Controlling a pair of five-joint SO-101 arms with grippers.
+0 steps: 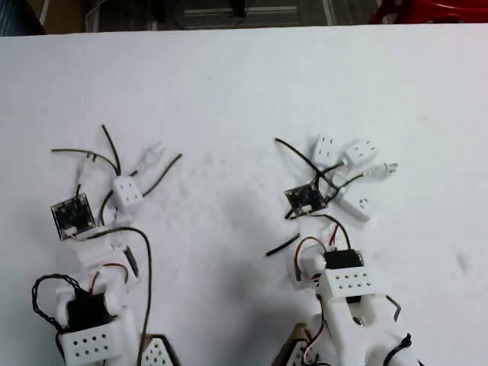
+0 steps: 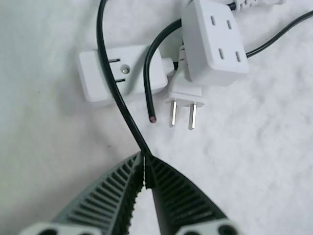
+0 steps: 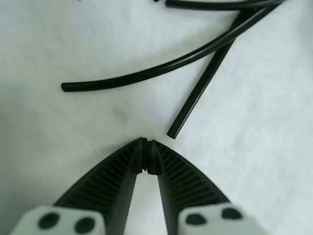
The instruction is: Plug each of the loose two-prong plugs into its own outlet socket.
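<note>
- The right gripper (image 3: 146, 145), by the near edge of the table (image 1: 244, 76), is closed tight on nothing. Two cut cable ends (image 3: 172, 132) lie just past its tips.
- The left gripper (image 2: 145, 159) is pinched on a black cable (image 2: 115, 93).
- Just beyond it, a two-prong plug (image 2: 183, 95) lies flat and unplugged, prongs toward the gripper, its back against a white outlet socket (image 2: 212, 39). A second socket (image 2: 117, 73) lies under the cable.
- By the right arm, another plug (image 1: 152, 158) lies near three sockets, not inserted.
- The two clusters lie well apart, both well short of the table's far edge.
</note>
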